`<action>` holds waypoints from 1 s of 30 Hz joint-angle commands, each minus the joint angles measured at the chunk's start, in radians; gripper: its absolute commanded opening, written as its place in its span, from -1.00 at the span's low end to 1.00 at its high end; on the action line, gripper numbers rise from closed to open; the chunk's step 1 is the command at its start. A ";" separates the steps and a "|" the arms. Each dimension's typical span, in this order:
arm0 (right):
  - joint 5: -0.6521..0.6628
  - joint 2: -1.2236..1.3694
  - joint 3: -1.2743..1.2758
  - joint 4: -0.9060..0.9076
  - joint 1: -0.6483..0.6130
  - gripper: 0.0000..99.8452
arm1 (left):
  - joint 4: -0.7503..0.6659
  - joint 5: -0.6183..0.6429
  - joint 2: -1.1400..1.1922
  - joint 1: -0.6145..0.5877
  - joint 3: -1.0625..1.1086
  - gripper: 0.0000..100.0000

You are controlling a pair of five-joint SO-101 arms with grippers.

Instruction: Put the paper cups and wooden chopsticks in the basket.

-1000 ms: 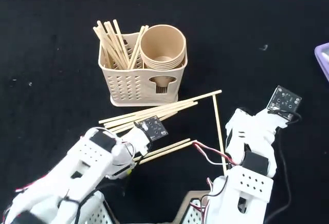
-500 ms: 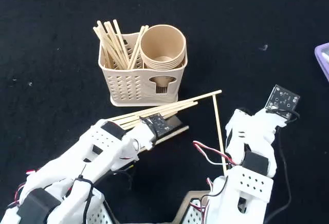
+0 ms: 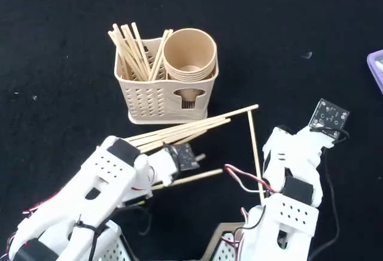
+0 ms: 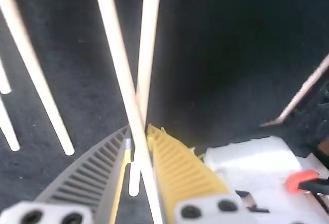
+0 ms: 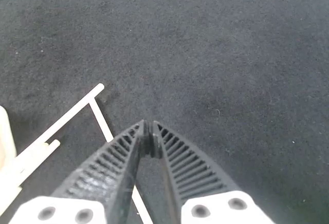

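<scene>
Two chopsticks [image 4: 149, 29] pinched by left gripper [image 4: 138, 129] | right gripper [image 5: 146, 130] closed, empty | loose chopsticks [image 3: 179, 131] strewn beside basket [image 3: 154, 97]

- The left arm [image 3: 108, 177] has white plastic shells, one panel dotted with small holes, and black motor blocks at the joints.
- The right arm [image 3: 293, 153] has the same white shells and black blocks, with red, black and white cables [image 3: 239, 179] looping beside it.
- A small black circuit board [image 3: 329, 116] sits at each wrist.
- The left end effector [image 4: 138, 130] has one grey ribbed finger [image 4: 90, 170] and one yellow.
- The right end effector [image 5: 147, 134] has two black ribbed fingers [image 5: 105, 170] on white bases with dark screws.
</scene>
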 commanded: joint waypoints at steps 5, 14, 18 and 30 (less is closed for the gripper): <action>0.009 -0.005 -0.004 -0.025 -0.014 -0.96 | -0.279 0.089 0.028 0.008 0.081 -0.91; 0.009 -0.005 -0.004 -0.025 -0.014 -0.96 | -0.311 0.098 0.071 0.008 0.027 -0.65; 0.009 -0.005 -0.004 -0.025 -0.014 -0.96 | -0.342 0.183 0.080 0.008 -0.041 -0.64; 0.009 -0.005 -0.004 -0.025 -0.014 -0.96 | -0.546 0.281 0.127 0.124 0.013 -0.64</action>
